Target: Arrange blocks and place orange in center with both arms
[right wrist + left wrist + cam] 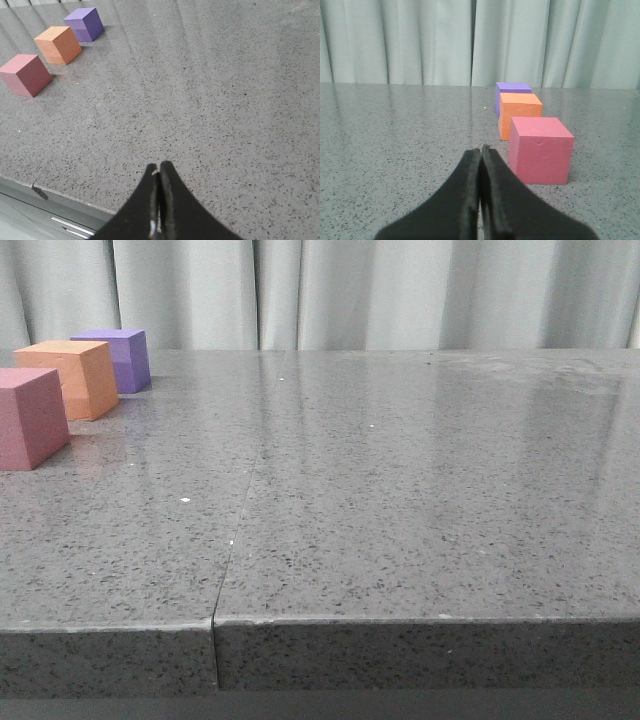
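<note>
Three cubes stand in a row at the table's far left: the pink cube [30,418] nearest, the orange cube [72,377] in the middle, the purple cube [120,359] farthest. They also show in the left wrist view as pink [540,149], orange [519,114] and purple [512,90], and in the right wrist view as pink [26,74], orange [58,44] and purple [84,23]. My left gripper [481,149] is shut and empty, just short of the pink cube. My right gripper [158,167] is shut and empty, near the table's front edge, far from the cubes.
The grey speckled table [400,490] has a seam [240,510] running front to back. Pale curtains [400,290] hang behind it. The table's front edge [60,195] lies beside my right gripper.
</note>
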